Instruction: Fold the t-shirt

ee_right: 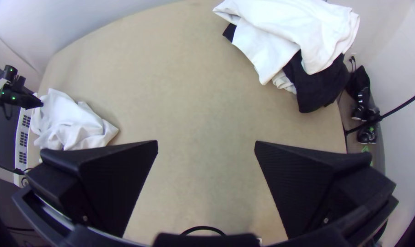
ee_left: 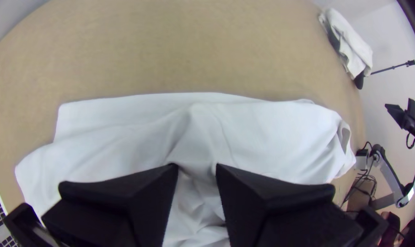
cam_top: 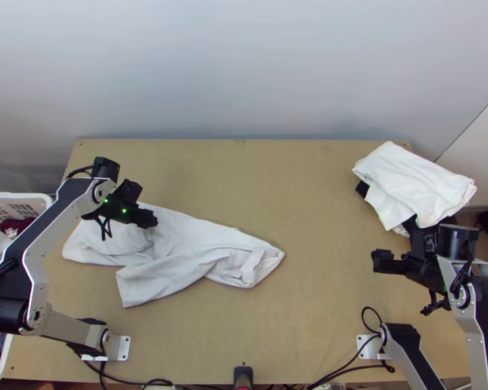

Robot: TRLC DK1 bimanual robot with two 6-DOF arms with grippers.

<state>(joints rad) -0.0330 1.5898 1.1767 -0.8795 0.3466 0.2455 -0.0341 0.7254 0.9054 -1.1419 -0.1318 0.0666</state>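
Closest of all, the left gripper [cam_top: 154, 222] has its black fingers [ee_left: 138, 196] a little apart, the white t-shirt [cam_top: 179, 250] right beneath them, some of it visible in the gap. The shirt runs from under that gripper toward the table's middle, loosely doubled over, with one flap toward the near edge and the right end crumpled; the left arm [cam_top: 41, 234] crosses above its left end. Well to the right, the right gripper [cam_top: 377, 261] has its fingers wide apart, with bare table between them in the right wrist view. Beyond it, toward the far right corner, sits a heap: white cloth [cam_top: 416, 182] on top of black cloth [ee_right: 319, 87], part of it hanging past the table's edge. To the left of the left gripper, beyond the arm, stands a white basket [cam_top: 23, 195] with slotted sides; a dark red garment [cam_top: 16, 226] lies in it. Under all this is the light wooden table [cam_top: 309, 195], with black cables [cam_top: 348, 363] looping along its near edge between the arms' bases. A pale wall [cam_top: 244, 71] rises behind the far edge, and past the right side the right wrist view shows a thin black pole [ee_right: 392, 111].
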